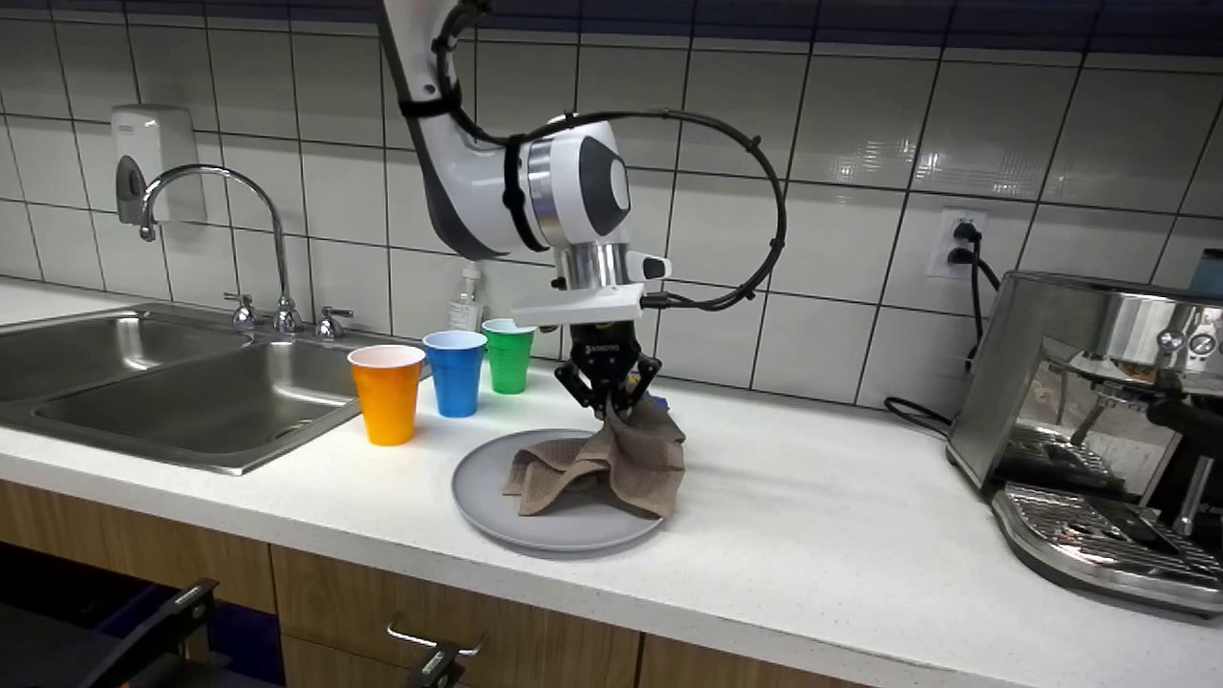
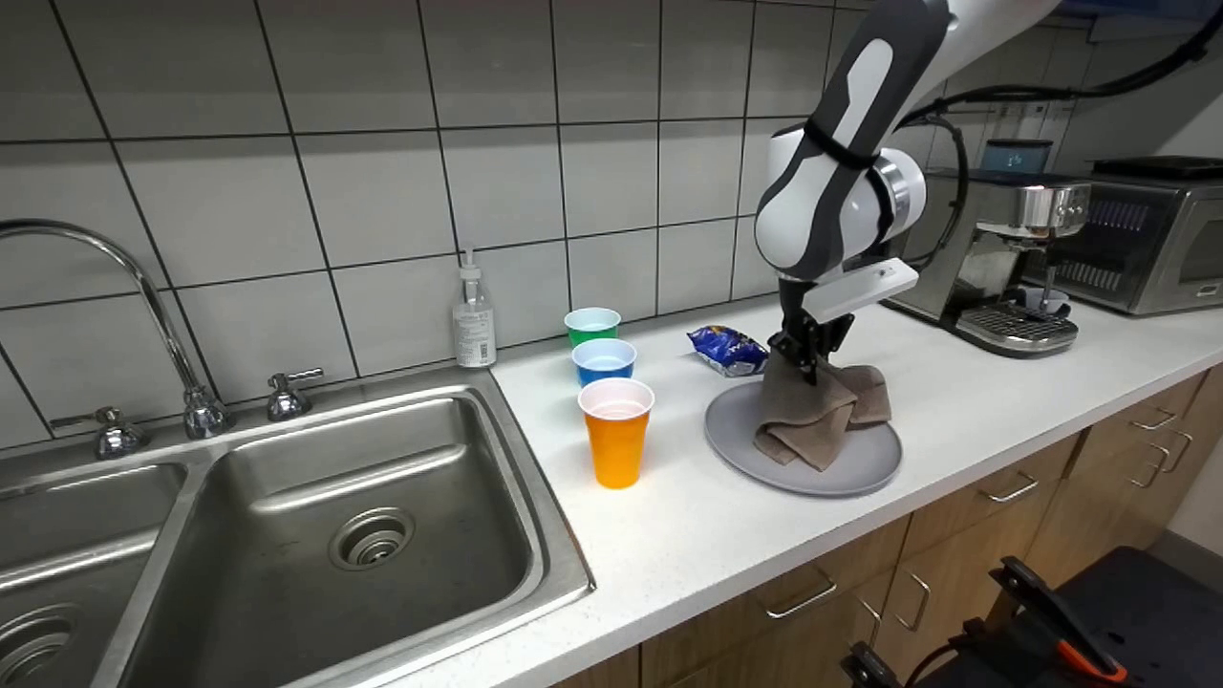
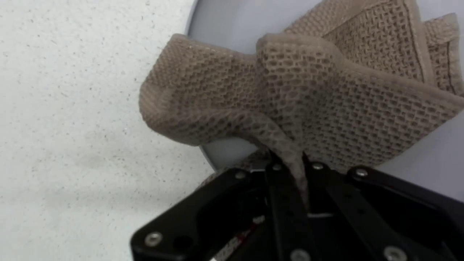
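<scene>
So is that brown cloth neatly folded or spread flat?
Neither: the brown cloth is bunched in loose folds over the gray plate, part pinched in the gripper.

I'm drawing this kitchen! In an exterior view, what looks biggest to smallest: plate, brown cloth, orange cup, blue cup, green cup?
1. Plate
2. Brown cloth
3. Orange cup, blue cup, green cup: I can't rank these fairly, since the orange one stands nearest the camera.
</scene>
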Robot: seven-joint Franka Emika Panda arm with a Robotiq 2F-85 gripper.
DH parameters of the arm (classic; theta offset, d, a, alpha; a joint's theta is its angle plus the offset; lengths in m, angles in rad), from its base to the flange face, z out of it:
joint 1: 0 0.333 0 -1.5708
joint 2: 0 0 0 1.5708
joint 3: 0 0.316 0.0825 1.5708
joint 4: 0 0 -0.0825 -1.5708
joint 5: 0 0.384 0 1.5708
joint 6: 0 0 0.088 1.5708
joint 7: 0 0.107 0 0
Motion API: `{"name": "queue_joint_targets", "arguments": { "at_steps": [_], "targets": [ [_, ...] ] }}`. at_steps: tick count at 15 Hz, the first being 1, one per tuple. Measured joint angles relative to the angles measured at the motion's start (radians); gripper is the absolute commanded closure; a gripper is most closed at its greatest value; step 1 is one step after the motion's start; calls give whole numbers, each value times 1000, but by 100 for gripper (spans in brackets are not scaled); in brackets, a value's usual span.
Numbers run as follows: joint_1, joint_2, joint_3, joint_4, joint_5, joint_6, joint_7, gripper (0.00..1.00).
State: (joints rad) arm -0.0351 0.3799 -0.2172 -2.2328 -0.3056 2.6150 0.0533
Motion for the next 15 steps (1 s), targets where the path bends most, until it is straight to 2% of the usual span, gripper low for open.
{"name": "queue_joint_targets", "arguments": {
  "at_steps": [6, 15],
  "targets": [
    [-1, -121, 0, -43, -6, -1, -9, 98],
    [-53, -192, -24, -42, -6, -1, -9, 98]
  ]
}}
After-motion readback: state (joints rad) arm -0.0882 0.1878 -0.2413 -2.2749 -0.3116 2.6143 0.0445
